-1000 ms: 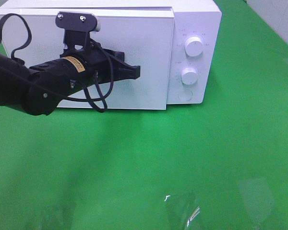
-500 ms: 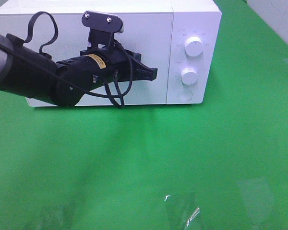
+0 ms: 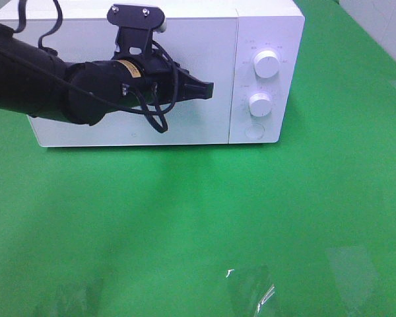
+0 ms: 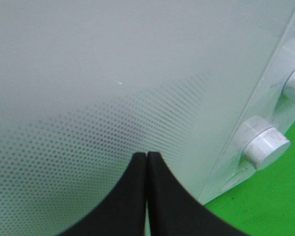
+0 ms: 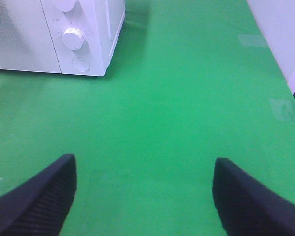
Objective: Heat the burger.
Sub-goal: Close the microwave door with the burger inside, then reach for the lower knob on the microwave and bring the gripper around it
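My left pincer [image 3: 210, 89] is pressed shut with nothing in it. Its tips sit just in front of the white door [image 3: 204, 46] of the microwave [image 3: 270, 20], in the upper middle of the high frame, left of the upper knob [image 3: 266, 65] and lower knob [image 3: 260, 104]. My right pincer [image 5: 143, 167] stands wide and empty over the green table [image 3: 251, 211]. I cannot tell where the burger is.

Green tabletop [image 3: 185, 218], white wall [image 3: 383, 20] at rt
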Controlling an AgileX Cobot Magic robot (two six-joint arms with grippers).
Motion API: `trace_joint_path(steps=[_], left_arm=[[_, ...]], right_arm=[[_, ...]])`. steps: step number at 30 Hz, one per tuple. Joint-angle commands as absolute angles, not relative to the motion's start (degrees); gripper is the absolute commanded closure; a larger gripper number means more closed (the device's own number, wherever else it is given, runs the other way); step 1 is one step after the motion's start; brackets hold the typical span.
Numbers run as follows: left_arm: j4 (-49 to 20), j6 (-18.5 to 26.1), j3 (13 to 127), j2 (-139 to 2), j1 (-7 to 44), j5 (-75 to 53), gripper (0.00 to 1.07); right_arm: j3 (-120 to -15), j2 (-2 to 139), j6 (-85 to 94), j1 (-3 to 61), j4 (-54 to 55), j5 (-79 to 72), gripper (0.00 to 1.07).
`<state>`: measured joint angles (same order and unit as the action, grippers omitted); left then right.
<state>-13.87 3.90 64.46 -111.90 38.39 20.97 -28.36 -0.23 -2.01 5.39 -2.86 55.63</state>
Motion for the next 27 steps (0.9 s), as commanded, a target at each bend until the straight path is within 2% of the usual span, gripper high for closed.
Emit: trace_joint_path(steps=[1, 5, 6, 7, 8, 9, 10, 12, 13, 14, 27], left_arm=[[-14.44, 3.84, 63.60, -109.66, 40.22, 17.13, 1.07], [-14.44, 3.84, 63.25, -107.95, 41.42, 11.12, 1.07], [-14.44, 3.84, 63.25, -106.91, 41.77, 5.79, 1.03], [-14.44, 3.84, 63.25, -105.88, 41.77, 0.57, 0.90], [-14.44, 3.84, 63.25, -105.88, 41.77, 0.57, 0.90], [-14.44, 3.84, 63.25, -105.37, 41.77, -2.23, 0.78], [-14.44, 3.84, 63.25, -105.37, 41.77, -2.23, 0.78], [-14.38, 3.84, 63.25, -103.71, 41.77, -11.57, 0.15], [-14.38, 3.84, 63.25, -103.71, 41.77, -11.57, 0.15], [-14.61, 3.67, 63.31, -103.13, 41.77, -16.56, 0.06], [-12.83, 3.84, 63.31, -96.09, 41.77, -42.63, 0.09]], right_arm=[[-28.13, -1.78, -2.52, 4.93, -2.81, 55.06, 0.34], [-28.13, -1.78, -2.52, 4.93, -2.81, 55.06, 0.34], [-28.13, -1.78, -2.52, 4.93, -2.81, 55.06, 0.34], [-28.13, -1.78, -2.52, 4.93, -2.81, 55.06, 0.34], [-28.13, -1.78, -2.52, 4.93, -2.81, 55.06, 0.34], [-28.13, -1.78, -2.52, 4.93, -2.81, 55.06, 0.34], [-28.13, -1.78, -2.52, 4.93, -2.81, 55.06, 0.34], [-28.13, -1.78, -2.52, 4.93, -2.81, 55.06, 0.34], [-28.13, -1.78, -2.52, 4.93, -2.81, 55.06, 0.34], [-28.13, -1.78, -2.52, 4.93, -2.81, 55.06, 0.34], [-28.13, -1.78, -2.52, 4.93, -2.81, 55.06, 0.34]])
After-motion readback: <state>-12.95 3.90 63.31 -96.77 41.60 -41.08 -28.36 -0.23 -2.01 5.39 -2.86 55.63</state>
